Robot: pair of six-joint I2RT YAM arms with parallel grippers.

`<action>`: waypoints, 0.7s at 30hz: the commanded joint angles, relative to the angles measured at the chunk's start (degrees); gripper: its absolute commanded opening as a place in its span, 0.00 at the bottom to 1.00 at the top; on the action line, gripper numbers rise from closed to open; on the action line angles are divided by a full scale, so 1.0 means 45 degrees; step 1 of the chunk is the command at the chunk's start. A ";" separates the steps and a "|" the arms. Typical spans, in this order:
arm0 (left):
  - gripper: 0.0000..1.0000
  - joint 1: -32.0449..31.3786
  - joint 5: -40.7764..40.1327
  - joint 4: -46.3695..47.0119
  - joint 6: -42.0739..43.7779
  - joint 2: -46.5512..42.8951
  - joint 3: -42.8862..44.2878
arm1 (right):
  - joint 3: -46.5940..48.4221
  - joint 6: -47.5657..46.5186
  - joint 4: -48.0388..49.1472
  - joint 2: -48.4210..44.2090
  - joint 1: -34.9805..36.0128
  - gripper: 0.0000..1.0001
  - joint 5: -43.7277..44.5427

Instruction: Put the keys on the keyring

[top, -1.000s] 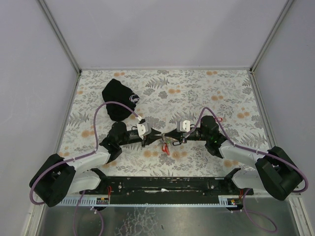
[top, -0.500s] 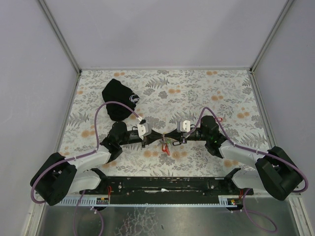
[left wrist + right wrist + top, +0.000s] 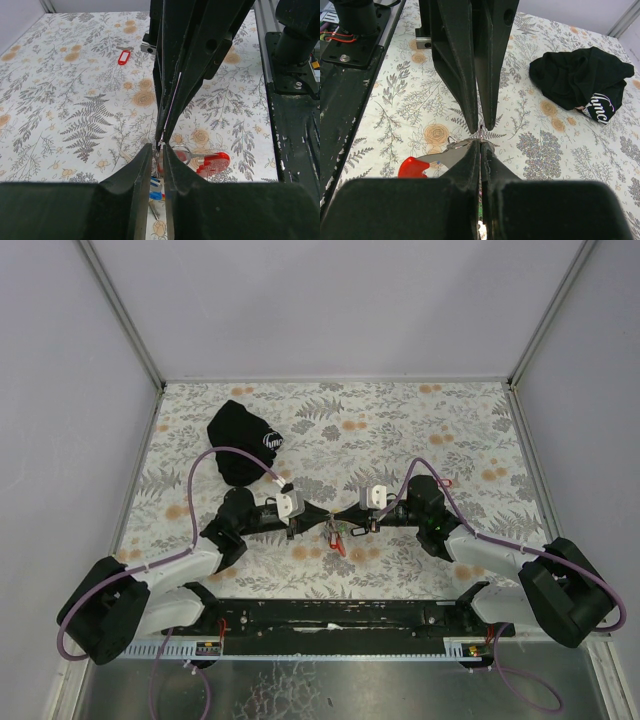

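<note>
The left gripper (image 3: 318,522) and the right gripper (image 3: 340,521) are meeting tip to tip over the middle of the desk (image 3: 400,430), near its front edge. The keys (image 3: 336,538) are sitting right under that meeting point, bunched together.

In the left wrist view, the left fingers (image 3: 134,175) are standing almost together with only a thin slit between them. It cannot be told whether they are pinching anything. The keyring (image 3: 181,149) is showing as a small metal loop just beside their tips, and a red tag (image 3: 215,162) is lying next to it on the right. A blue tag (image 3: 156,195) is peeking out low down in the slit.

In the right wrist view, the right fingers (image 3: 470,170) are pressed tightly together. The metal of the ring is touching their tips and reaching out to the left towards the red tag. Whether the ring is actually caught between them cannot be told.

One more key with a red tag (image 3: 124,56) is lying by itself on the desk, well apart from the bunch, beside the right arm. A crumpled black pouch (image 3: 577,75) with white lettering is resting on the far left part of the desk.
</note>
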 commanded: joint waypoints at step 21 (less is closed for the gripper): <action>0.00 0.0074 0.0232 0.0312 0.0120 0.0635 0.0493 | 0.0604 0.0261 0.0404 -0.0018 -0.0066 0.00 -0.0330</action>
